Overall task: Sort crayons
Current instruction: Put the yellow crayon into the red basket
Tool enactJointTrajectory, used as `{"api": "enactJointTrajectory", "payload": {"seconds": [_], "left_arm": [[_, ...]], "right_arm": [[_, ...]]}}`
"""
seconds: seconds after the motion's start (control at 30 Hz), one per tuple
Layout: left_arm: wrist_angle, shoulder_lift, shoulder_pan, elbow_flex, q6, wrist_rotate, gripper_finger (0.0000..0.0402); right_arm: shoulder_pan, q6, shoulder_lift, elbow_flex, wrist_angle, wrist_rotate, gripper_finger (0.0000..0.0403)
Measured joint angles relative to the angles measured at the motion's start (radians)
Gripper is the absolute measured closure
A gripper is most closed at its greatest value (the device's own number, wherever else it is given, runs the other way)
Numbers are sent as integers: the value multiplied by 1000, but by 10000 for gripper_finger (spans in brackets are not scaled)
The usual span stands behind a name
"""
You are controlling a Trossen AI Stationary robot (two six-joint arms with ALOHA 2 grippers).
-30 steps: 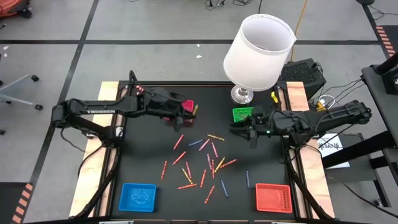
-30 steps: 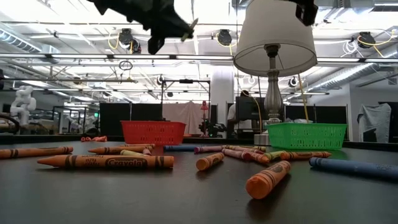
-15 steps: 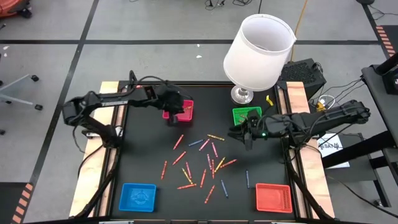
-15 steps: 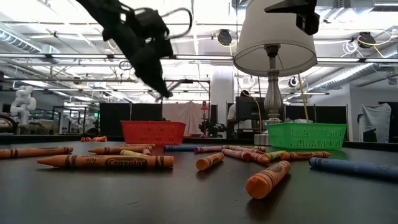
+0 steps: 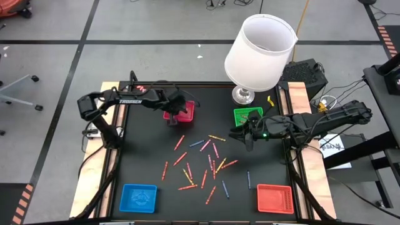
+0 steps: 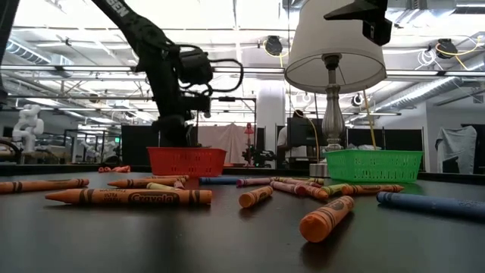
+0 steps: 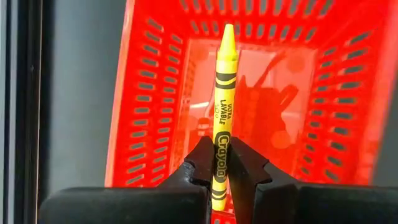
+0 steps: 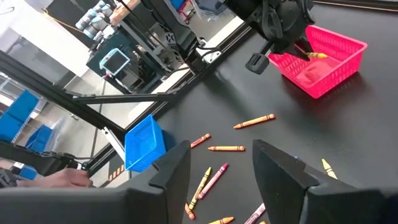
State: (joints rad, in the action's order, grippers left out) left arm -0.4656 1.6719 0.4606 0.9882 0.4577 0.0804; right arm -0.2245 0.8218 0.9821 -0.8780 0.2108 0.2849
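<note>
My left gripper (image 7: 222, 152) is shut on a yellow crayon (image 7: 224, 93) and points steeply down into the small red tray (image 7: 137, 93) at the table's far left-centre (image 5: 187, 114). The low view shows it sunk behind that tray's wall (image 6: 186, 161). Several other crayons (image 5: 206, 165), mostly red, orange and pink, lie flat across the middle of the black table. My right gripper (image 8: 221, 171) hangs open, high above the table and just in front of the green tray (image 5: 245, 115), with nothing between its fingers. My left gripper pinches the yellow crayon's wrapped shaft (image 7: 222, 134), toward its blunt end, between its two fingers. They come from above, slanting down, and the crayon lies crosswise to them. Its pointed tip (image 7: 227, 32) aims sideways over the red tray; whether it touches the tray's floor I cannot tell.
A tall lamp with a white shade (image 5: 259, 50) stands at the far edge beside the green tray. A blue tray (image 5: 139, 197) sits at the near left and another red tray (image 5: 274, 198) at the near right. Bare black table lies left of the crayons.
My left gripper has come down from high above the table into the red tray, tipping from nearly level to steeply downward and rolling about its own line. It has stayed shut on the yellow crayon, which has gone down with it.
</note>
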Motion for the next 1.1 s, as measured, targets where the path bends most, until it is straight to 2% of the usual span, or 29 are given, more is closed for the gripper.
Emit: {"api": "enactJointTrajectory", "payload": {"seconds": [0.2, 0.37, 0.5, 0.67, 0.77, 0.83, 1.1], "left_arm": [[-1, 20, 1, 0, -32, 0, 370], [-4, 19, 2, 0, -38, 19, 317], [-31, 19, 2, 0, -157, 79, 264], [-222, -6, -5, 58, -314, -3, 243], [-325, -52, -24, 103, -403, -95, 242], [-337, -108, -43, 132, -457, -138, 242], [-344, -347, -143, 202, -662, -134, 242]], "right_arm": [[0, 5, 0, 0, 5, 1, 248], [0, 12, 0, 0, 5, 1, 248], [0, 12, 0, 0, 5, 1, 248], [0, 20, 0, 0, 5, 0, 248], [0, 30, 0, 0, 12, 0, 248], [0, 29, 0, 0, 13, 0, 248], [0, 30, 5, 1, 73, 1, 248]]}}
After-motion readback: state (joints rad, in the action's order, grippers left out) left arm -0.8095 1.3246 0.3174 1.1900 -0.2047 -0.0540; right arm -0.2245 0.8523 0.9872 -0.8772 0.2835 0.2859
